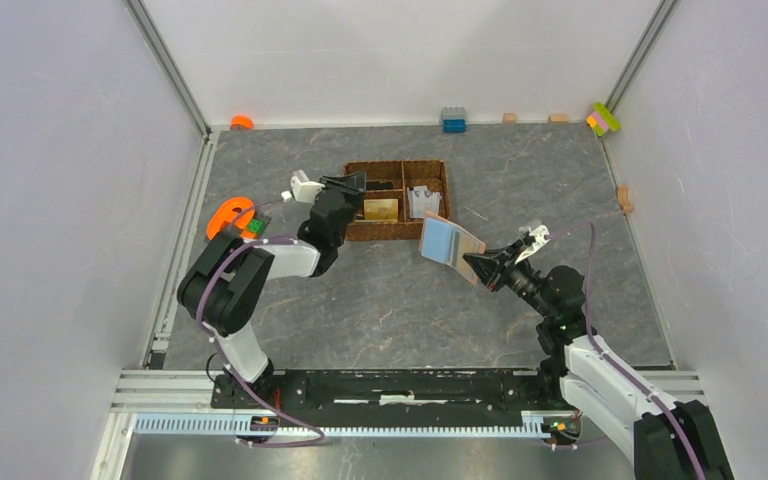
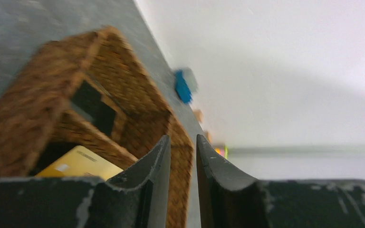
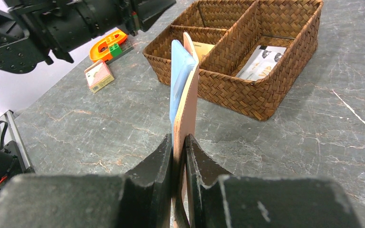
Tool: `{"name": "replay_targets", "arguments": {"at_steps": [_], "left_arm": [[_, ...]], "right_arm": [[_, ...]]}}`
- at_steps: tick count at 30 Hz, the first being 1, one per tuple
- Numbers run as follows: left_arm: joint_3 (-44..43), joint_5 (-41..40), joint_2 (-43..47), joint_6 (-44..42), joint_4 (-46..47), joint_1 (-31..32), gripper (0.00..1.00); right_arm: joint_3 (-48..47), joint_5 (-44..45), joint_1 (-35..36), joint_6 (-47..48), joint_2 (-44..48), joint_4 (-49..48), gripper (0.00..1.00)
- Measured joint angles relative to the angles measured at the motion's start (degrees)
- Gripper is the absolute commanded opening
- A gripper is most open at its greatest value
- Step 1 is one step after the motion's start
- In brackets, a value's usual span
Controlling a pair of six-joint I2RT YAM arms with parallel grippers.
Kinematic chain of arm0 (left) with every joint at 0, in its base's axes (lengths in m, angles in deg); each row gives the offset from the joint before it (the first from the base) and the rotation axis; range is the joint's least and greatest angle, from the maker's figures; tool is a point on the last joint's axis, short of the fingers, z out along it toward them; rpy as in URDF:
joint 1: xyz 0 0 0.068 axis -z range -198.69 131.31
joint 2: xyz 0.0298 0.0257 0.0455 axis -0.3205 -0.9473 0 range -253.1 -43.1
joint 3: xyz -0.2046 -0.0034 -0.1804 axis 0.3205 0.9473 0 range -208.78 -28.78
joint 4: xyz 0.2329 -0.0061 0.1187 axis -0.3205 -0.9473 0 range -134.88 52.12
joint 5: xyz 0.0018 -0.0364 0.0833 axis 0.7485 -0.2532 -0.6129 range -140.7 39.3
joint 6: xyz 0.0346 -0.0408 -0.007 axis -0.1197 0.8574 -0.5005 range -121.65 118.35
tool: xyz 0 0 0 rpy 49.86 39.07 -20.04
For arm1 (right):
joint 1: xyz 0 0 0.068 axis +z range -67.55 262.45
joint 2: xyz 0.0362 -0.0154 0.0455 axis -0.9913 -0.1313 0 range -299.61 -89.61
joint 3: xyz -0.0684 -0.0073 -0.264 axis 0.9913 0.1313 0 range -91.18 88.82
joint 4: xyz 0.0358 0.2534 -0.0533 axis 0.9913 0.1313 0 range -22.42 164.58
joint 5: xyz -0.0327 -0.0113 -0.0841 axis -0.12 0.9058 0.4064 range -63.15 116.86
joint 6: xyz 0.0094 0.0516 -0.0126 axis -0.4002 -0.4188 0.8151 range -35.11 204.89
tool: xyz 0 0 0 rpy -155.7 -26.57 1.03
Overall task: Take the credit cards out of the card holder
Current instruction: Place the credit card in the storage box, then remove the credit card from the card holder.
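My right gripper (image 1: 472, 262) is shut on the lower edge of the salmon-pink card holder (image 1: 463, 250) and holds it upright above the table, right of the basket. A grey-blue card (image 1: 442, 238) lies against its open face. In the right wrist view the holder (image 3: 190, 95) is edge-on between my fingertips (image 3: 179, 138), with the blue card (image 3: 178, 78) on its left. A gold-tan card (image 1: 381, 209) lies in a front basket compartment and shows in both wrist views (image 2: 78, 164) (image 3: 202, 47). My left gripper (image 1: 353, 183) hovers at the basket's left rim, slightly open and empty (image 2: 183, 140). No pinkish-copper card is in view.
The brown woven divided basket (image 1: 396, 233) (image 2: 24, 118) (image 3: 247, 92) holds a white packet (image 1: 423, 200) (image 3: 261, 61) in its right compartment. An orange tool (image 1: 228, 215) (image 3: 105, 43) and a small box (image 3: 99, 75) lie left of it. Toy blocks (image 1: 453, 120) line the back wall.
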Motion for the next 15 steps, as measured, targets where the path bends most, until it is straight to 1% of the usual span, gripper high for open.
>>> {"name": "replay_targets", "arguments": {"at_steps": [1,2,3,4,6,7,9,12,15], "left_arm": [[1.46,2.62,0.81,-3.56,3.54,-0.13,0.42],[2.67,5.64,1.36,-7.13,7.02,-0.24,0.5],[3.45,8.74,1.57,-9.94,9.79,-0.44,0.57],[4.17,12.59,1.64,-13.11,13.16,-0.7,0.58],[4.52,23.63,1.36,-18.16,18.53,-1.66,0.58],[4.22,30.88,0.81,-20.06,22.14,-2.38,0.59],[2.73,41.53,-0.81,-21.29,27.32,-3.3,0.59],[0.74,54.23,-3.56,-21.46,34.88,-4.11,0.59],[0.63,62.66,-4.26,-21.46,38.62,-4.31,0.59]], "right_arm": [[0.0,-0.02,0.0,-0.11,-0.26,-0.22,0.0],[0.0,-0.04,0.0,-0.22,-0.61,-0.52,0.0],[0.02,-0.09,0.0,-0.48,-0.94,-0.83,0.0],[0.09,-0.28,0.0,-0.66,-1.27,-1.38,0.0],[0.48,-0.98,0.0,-1.49,-2.1,-3.1,0.0],[0.72,-1.36,0.0,-1.9,-2.47,-4.04,0.0],[1.22,-2.05,0.0,-3.17,-3.5,-6.29,0.0],[1.84,-3.32,0.0,-5.46,-5.25,-10.03,0.0],[2.1,-4.24,0.02,-7.52,-6.75,-13.31,0.01]]}}
